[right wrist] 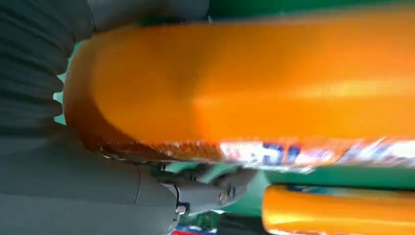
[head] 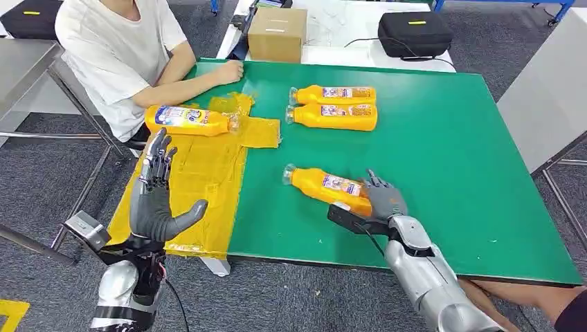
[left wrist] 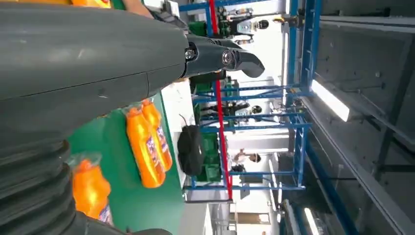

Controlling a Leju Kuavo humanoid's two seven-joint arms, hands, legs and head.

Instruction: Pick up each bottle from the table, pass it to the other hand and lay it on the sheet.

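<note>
While left hand (head: 158, 197) spread and bare, right hand (head: 383, 199) around nearest bottle's (head: 325, 185) base.

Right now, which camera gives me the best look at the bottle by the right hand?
The head view: the nearest bottle lies whole on the green table, cap away from the right hand at its base. The right wrist view shows a blurred orange side; the left wrist view catches part of it.

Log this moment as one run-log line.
left robot hand: open, raised over yellow sheet | right robot hand: at near bottle, grip unclear | sheet: one bottle | table: pair of bottles
</note>
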